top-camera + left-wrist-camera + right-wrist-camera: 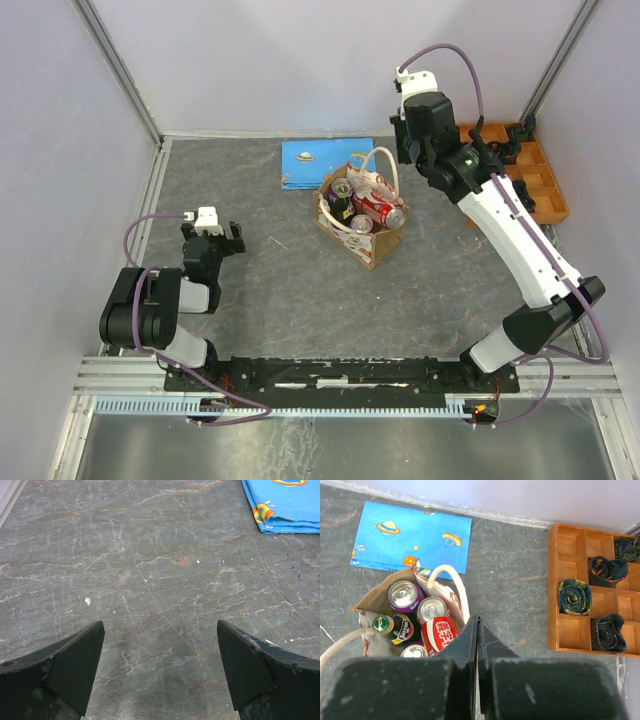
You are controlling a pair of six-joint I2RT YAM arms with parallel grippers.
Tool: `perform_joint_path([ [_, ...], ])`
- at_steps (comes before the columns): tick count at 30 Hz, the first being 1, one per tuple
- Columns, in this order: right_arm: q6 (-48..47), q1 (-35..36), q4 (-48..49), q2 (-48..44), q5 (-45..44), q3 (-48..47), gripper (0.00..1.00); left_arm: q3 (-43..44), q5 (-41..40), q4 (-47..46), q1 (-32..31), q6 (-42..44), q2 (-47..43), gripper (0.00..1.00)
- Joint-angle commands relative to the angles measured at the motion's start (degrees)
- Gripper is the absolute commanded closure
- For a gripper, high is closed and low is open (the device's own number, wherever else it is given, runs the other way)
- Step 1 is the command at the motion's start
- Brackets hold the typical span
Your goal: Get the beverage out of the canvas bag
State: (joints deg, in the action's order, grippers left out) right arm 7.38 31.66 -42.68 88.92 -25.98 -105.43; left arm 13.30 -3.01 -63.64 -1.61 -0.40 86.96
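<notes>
Over the rim of the canvas bag (370,600), hovering with right gripper (476,625) pinched shut and empty, left gripper (160,670) spread wide. Could snag the handle (442,568) or topple the bag unless reopened for the cans (440,632).

A purple can (404,596) in the canvas bag (367,602) bears small white lettering that seems to read "Fanta"; the white script on the red can (440,634) is illegible.

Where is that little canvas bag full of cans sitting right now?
In the overhead view the canvas bag stands near the middle of the table, on the near side of the folded blue cloth, with the wooden tray farther to its right.
</notes>
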Motion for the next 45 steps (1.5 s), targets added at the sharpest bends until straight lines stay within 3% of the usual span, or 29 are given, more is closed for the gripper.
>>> perform_joint_path([
  [1,0.8,0.1,-4.7,1.8,2.6,0.6,0.94,0.2,-1.3,-3.8,0.2,0.1,0.1,0.01],
  [2,1.4,0.1,-5.3,1.6,3.7,2.0,0.87,0.2,-1.2,-3.8,0.2,0.1,0.1,0.01],
  [5,2.9,0.1,-2.1,-1.5,6.6,9.5,0.52,0.2,-1.3,-3.8,0.2,0.1,0.1,0.01],
  [9,5.0,0.0,3.2,-4.8,7.9,18.1,0.28,0.2,-1.3,-3.8,0.2,0.1,0.1,0.01],
  [13,6.1,0.0,6.2,-5.7,10.4,23.9,0.2,0.2,-1.2,-3.8,0.2,0.1,0.1,0.01],
  [14,6.4,0.1,7.2,-5.9,11.2,25.2,0.08,0.2,-1.2,-3.8,0.2,0.1,0.1,0.01],
  [16,6.8,0.1,9.2,-6.3,12.4,27.6,0.02,0.2,-1.3,-3.9,0.2,0.1,0.1,0.01],
  [28,7.2,0.1,12.1,-3.6,15.3,29.4,0.02,0.2,-1.3,-3.8,0.2,0.1,0.1,0.01],
  [45,8.4,0.1,10.9,-1.7,15.4,30.9,0.14,0.2,-1.2,-3.8,0.2,0.1,0.1,0.01],
])
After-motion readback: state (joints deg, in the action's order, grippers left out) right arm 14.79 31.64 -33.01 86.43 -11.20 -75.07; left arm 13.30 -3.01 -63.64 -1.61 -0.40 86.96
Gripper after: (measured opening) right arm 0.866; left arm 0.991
